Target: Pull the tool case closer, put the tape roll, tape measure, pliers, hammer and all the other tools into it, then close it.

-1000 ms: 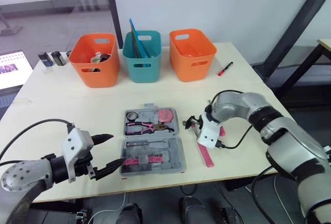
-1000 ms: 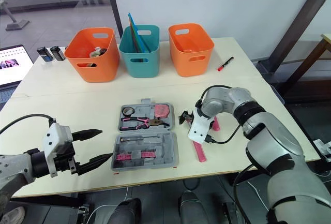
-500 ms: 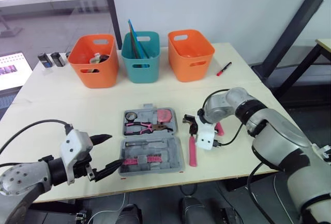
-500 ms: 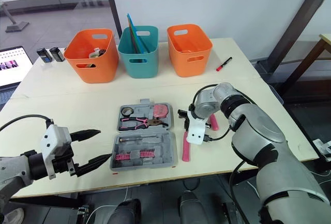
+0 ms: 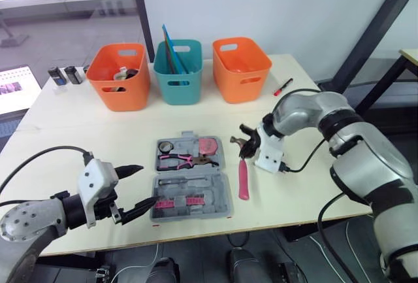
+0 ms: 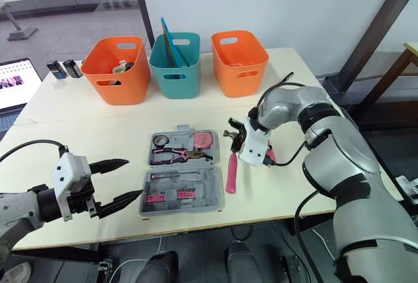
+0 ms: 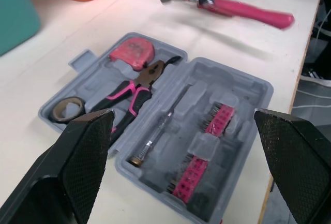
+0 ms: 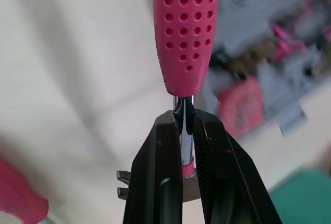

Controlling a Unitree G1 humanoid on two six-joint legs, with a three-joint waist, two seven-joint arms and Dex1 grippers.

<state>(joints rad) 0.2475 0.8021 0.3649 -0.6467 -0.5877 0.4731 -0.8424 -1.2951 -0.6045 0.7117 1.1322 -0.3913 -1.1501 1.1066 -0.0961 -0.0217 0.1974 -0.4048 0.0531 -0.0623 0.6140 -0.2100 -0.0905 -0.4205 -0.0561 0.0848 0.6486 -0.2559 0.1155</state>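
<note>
Beside the right wall of the open grey plastic tool case, the right gripper pinches the pink-handled steel claw hammer by its neck.

Its two black fingers stand nearly together, clamped on the bare chrome shank between the head and the dotted grip. The long handle runs alongside the case's right wall, apart from it. Inside the case lie a brown tape roll, pink-handled pliers, a pink tape measure and pink bit strips. Off the case's left side the left gripper hovers spread wide, holding nothing. The likely trouble is that so thin a hold on smooth metal lets the hammer swivel or slip while crossing over. The swinging handle could then strike the case wall and shove the case askew.
</note>
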